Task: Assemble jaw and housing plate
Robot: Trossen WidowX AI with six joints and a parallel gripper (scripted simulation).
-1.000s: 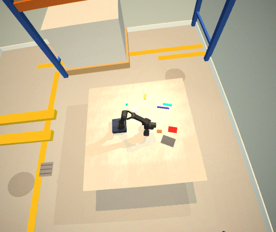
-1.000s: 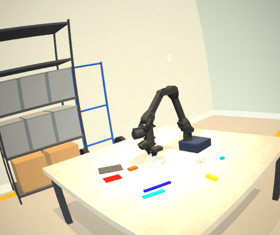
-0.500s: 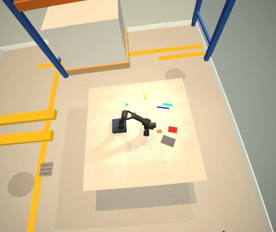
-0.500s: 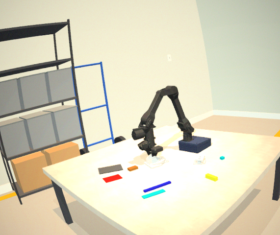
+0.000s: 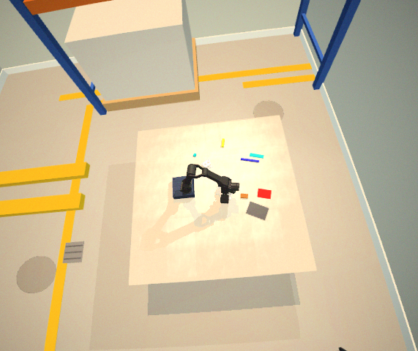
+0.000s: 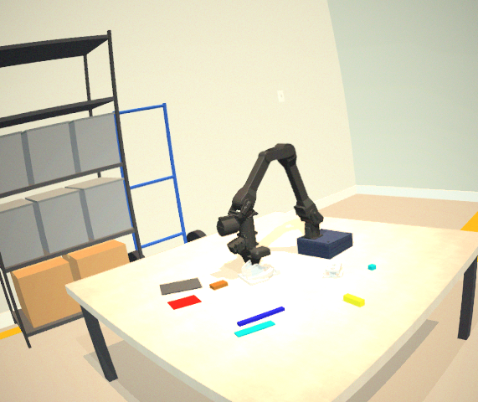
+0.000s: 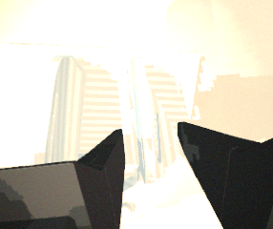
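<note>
A white base (image 6: 254, 280) stands on the table under the arm, washed out by the light. Two pale upright pieces with ribbed faces show over it in the wrist view: the left jaw (image 7: 67, 110) stands outside the fingers, and the right jaw (image 7: 146, 143) reaches down between them. My gripper (image 7: 151, 128) (image 6: 254, 262) points down low over the base and is shut on the right jaw. Pins and gear teeth cannot be made out, nor whether the teeth mesh. A separate small white piece (image 5: 206, 163) (image 6: 333, 271), perhaps the housing plate, lies on the table nearer the arm's mount.
An orange block (image 5: 244, 196) (image 6: 218, 284) lies close to the base, with a red plate (image 5: 263, 193) (image 6: 184, 301) and a dark grey plate (image 5: 257, 210) (image 6: 180, 286) beyond. Blue (image 6: 260, 316) and cyan (image 6: 254, 328) bars, a yellow block (image 6: 354, 300) and a cyan cube (image 6: 372, 266) lie elsewhere.
</note>
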